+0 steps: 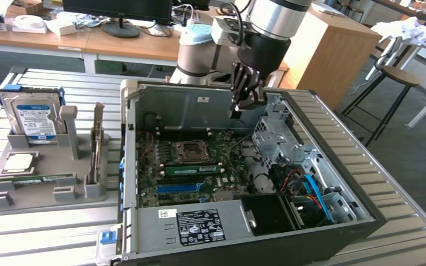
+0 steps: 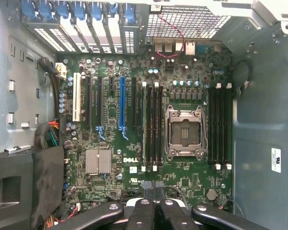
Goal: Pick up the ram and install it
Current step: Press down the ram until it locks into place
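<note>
The ram (image 1: 35,178), a long thin green stick, lies flat in the grey holder (image 1: 42,197) at the exterior view's left, outside the computer case. My gripper (image 1: 239,110) hangs over the rear part of the open case (image 1: 198,100), far from the ram. It is shut and nothing shows between its fingers. In the wrist view the black fingers (image 2: 141,213) are pressed together above the motherboard (image 2: 134,167). Long black memory slots (image 2: 152,127) run beside the open processor socket (image 2: 184,132), and more slots (image 2: 218,127) lie on its other side.
The holder also carries a hard drive (image 1: 34,119) standing upright, a square silver chip (image 1: 17,162) and a thin board on edge (image 1: 97,145). Inside the case are blue and orange cables (image 1: 309,185) and a drive cage (image 1: 276,130). A stool (image 1: 398,75) stands behind.
</note>
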{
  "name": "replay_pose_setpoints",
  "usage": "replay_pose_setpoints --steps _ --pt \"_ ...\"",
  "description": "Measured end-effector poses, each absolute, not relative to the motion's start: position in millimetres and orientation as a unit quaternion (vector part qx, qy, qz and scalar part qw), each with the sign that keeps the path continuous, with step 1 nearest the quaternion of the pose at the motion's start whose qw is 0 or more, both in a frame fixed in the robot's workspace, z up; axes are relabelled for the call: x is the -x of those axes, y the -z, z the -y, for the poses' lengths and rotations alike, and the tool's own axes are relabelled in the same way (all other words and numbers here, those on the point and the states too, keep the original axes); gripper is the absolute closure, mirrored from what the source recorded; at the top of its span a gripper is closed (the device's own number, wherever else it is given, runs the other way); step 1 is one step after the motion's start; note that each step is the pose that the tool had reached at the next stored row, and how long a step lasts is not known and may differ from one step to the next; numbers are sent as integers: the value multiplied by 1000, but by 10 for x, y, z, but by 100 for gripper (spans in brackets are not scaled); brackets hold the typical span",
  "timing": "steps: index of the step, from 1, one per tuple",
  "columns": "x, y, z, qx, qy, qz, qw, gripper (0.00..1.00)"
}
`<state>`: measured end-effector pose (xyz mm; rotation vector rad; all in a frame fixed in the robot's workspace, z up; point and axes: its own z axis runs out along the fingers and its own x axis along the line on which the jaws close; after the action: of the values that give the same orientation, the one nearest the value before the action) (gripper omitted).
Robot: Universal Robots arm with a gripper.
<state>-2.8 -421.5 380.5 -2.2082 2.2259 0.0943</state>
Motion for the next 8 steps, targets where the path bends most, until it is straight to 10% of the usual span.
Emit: replay_pose_setpoints --steps 8 --pt "28 -3754 4215 704 -30 -710 2 90"
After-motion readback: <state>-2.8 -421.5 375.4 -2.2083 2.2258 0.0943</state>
